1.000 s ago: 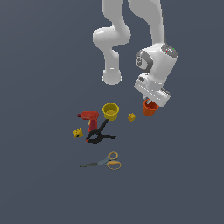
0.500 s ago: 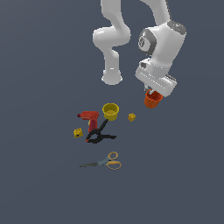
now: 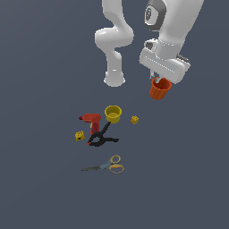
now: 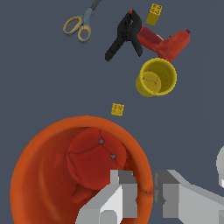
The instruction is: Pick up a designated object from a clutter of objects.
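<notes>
The orange-red cup point(image 3: 160, 88) hangs well above the floor at the exterior view's right, held by my gripper point(image 3: 157, 80), which is shut on its rim. In the wrist view the cup point(image 4: 65, 170) fills the near field, one finger point(image 4: 118, 192) inside the wall and the other outside it. The rest of the clutter lies below: yellow cup point(image 3: 113, 113) point(image 4: 156, 78), red drill point(image 3: 91, 120) point(image 4: 168, 43), black clamp point(image 3: 102, 137) point(image 4: 124, 36), scissors point(image 3: 108, 166) point(image 4: 80, 25), and two yellow blocks point(image 3: 134, 119) point(image 3: 79, 135).
The arm's white base point(image 3: 114, 78) stands behind the clutter. One yellow block point(image 4: 117, 109) lies on the floor between the lifted cup and the yellow cup. Dark floor surrounds the items.
The gripper has risen with the orange-red cup, lifting it from near floor level to well above the clutter. The other items have stayed put.
</notes>
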`<state>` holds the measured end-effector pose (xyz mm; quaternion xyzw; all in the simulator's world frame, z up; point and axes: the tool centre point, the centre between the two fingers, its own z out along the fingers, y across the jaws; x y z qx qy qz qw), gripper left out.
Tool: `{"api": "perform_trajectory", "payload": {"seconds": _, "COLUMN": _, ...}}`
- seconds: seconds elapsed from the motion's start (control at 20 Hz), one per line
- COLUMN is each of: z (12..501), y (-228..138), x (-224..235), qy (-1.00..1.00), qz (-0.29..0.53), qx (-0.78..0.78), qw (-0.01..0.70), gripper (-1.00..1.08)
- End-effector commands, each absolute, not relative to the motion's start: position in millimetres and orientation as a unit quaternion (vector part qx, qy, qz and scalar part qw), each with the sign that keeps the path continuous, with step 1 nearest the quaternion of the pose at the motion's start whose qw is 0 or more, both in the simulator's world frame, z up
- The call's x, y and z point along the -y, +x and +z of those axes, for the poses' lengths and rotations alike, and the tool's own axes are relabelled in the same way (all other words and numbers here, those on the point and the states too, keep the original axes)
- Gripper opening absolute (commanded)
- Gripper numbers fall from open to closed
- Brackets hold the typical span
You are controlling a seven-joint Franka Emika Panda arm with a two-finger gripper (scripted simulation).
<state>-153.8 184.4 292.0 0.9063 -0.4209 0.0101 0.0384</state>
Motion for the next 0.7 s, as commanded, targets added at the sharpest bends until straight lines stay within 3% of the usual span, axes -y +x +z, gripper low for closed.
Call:
{"api": "perform_trajectory", "payload": {"seconds": 0.0, "z": 316, "y": -151, "x": -181, "qy": 0.906, "qz": 0.011, "qx": 0.421, "qw": 0.038, "gripper": -1.00}}
{"api": "perform_trajectory", "payload": {"seconds": 0.65, "z": 410, "y": -138, "x": -169, "qy": 0.906, "qz": 0.013, "qx": 0.422, "qw": 0.040, "gripper": -1.00}}
